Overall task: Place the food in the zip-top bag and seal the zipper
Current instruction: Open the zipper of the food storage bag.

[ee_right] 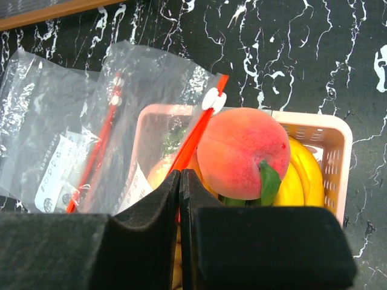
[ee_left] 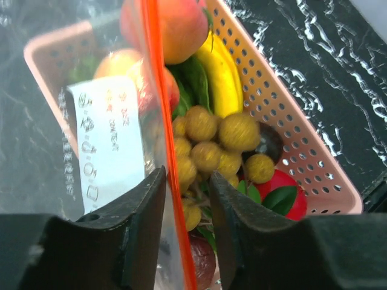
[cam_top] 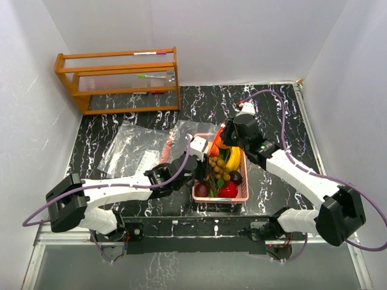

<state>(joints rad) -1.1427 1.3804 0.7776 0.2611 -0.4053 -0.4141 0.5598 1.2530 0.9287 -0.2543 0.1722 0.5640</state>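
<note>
One pink perforated plastic basket (cam_top: 219, 199) holding assorted fruit (cam_top: 221, 169) sits on a black marble table (cam_top: 272, 109), seen from above. Left wrist view: left gripper (ee_left: 186, 176) slightly parted around the orange zipper strip (ee_left: 154, 90) of a clear zip-top bag (ee_left: 112, 139). Right wrist view: right gripper (ee_right: 181, 174) pinched shut on that strip.

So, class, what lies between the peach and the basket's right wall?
Yellow bananas, between the peach and the pink basket wall, clearest in the right wrist view.
</note>
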